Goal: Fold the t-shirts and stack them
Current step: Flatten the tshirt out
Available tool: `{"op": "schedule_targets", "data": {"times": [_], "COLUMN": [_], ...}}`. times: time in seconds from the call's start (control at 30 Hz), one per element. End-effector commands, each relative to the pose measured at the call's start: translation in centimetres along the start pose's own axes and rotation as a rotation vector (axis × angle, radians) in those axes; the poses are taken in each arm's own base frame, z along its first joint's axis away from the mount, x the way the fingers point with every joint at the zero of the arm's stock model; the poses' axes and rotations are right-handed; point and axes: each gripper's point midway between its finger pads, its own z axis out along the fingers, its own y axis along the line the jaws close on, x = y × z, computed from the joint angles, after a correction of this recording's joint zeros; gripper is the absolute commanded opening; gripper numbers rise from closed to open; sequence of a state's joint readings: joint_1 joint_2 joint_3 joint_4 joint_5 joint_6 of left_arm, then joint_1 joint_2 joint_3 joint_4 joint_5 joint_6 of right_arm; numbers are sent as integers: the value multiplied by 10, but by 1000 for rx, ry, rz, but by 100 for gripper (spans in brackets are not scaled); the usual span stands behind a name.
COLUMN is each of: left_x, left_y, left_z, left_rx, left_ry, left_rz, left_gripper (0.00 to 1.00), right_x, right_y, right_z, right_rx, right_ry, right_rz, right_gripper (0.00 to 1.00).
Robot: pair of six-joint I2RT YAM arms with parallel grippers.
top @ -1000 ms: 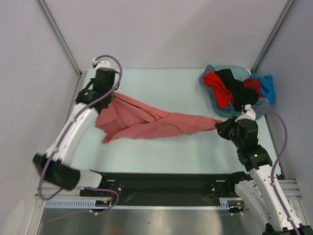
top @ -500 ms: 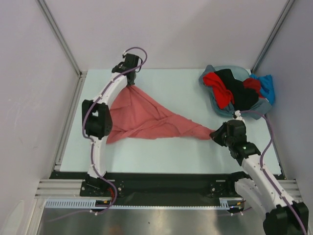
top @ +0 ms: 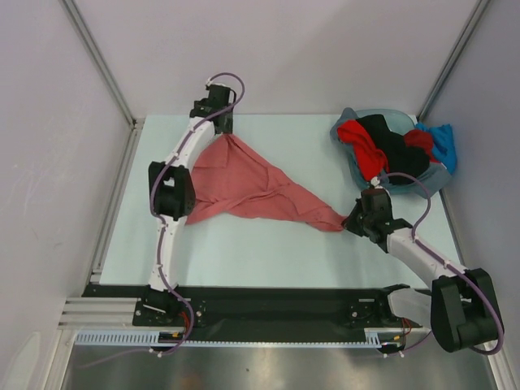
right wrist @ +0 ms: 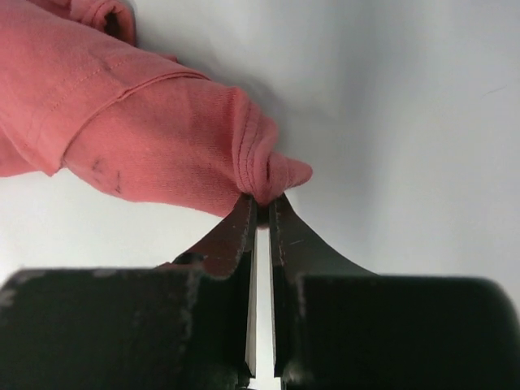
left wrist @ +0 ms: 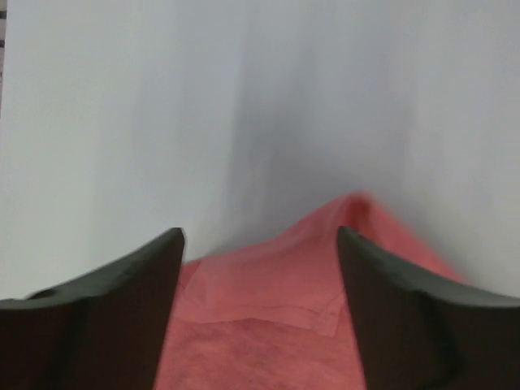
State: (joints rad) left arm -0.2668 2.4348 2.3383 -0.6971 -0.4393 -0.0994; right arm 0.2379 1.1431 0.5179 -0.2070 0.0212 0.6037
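Top: salmon tee [top: 244, 183] lies on table [top: 276, 260], wide at far-left, tapering to a twisted tip at right. L gripper [top: 223, 134] sits at the tee's far-left corner, by the table's far edge. R gripper [top: 349, 221] is on the tip. Basin [top: 341, 126] in far-right corner holds red tee [top: 363, 146] + black tee [top: 398, 154]; blue tee [top: 440, 145] hangs over its right rim.
L wrist: fingers [left wrist: 146, 276] spread wide, nothing pinched. Tee lies below/between them, cloth peak near the right finger. Contact w/ cloth: can't tell.
R wrist: jaws nearly together, clamped on the bunched tee tip; hem seam visible to the left.
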Motion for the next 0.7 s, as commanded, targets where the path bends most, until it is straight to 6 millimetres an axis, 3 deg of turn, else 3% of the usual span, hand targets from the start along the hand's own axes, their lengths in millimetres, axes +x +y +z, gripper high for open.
{"op": "schedule_targets", "data": {"times": [0.0,0.07,0.1,0.13,0.17,0.2,0.23,0.27,0.3,0.37,0.4,0.43,0.5,0.53,0.57,0.6,0.63,0.67], "left_x": [-38,-22,-41,-11,-6,-14,17,32,53,89,105,141,171,211,211,220,247,241], "left_y": [24,34,51,57,69,85,89,88,94,93,92,92,92,89,97,91,86,80], "left_z": [-37,-50,-89,-90,-106,-141,-147,-158,-178,-191,-197,-202,-204,-200,-199,-199,-197,-192], "left_rx": [-19,-42,-39,-69,-81,-58,-54,4,28,79,95,100,132,128,136,188,199,262], "left_ry": [-81,-34,-91,-27,-25,-67,-6,35,59,146,176,240,310,394,360,385,437,400], "left_rz": [-158,-195,-230,-208,-239,-276,-273,-316,-357,-410,-439,-465,-603,-640,-741,-796,-842,-878], "left_gripper": [87,89,90,89,88,84,83,80,75,71,63,62,62,63,64,66,66,66], "right_x": [-17,-12,-16,-13,-2,-6,-3,5,3,6,4,-9,-15,-19,-26,-28,-31,-32], "right_y": [14,14,17,19,15,19,19,16,23,25,27,40,40,45,50,51,51,51], "right_z": [-4,-4,-5,-7,-8,-11,-13,-19,-24,-36,-39,-47,-56,-59,-63,-64,-63,-64], "right_rx": [-34,-35,-35,-45,-22,-23,-18,-1,-19,-11,-11,-39,-32,-53,-76,-88,-97,-99], "right_ry": [-49,-14,-12,19,81,90,115,165,183,238,253,239,256,263,257,263,278,287], "right_rz": [-68,-83,-87,-91,-94,-94,-78,-69,-63,-57,-55,-62,-78,-76,-77,-65,-39,-19], "right_gripper": [5,10,20,28,46,56,64,68,79,85,89,91,94,95,95,95,94,94]}}
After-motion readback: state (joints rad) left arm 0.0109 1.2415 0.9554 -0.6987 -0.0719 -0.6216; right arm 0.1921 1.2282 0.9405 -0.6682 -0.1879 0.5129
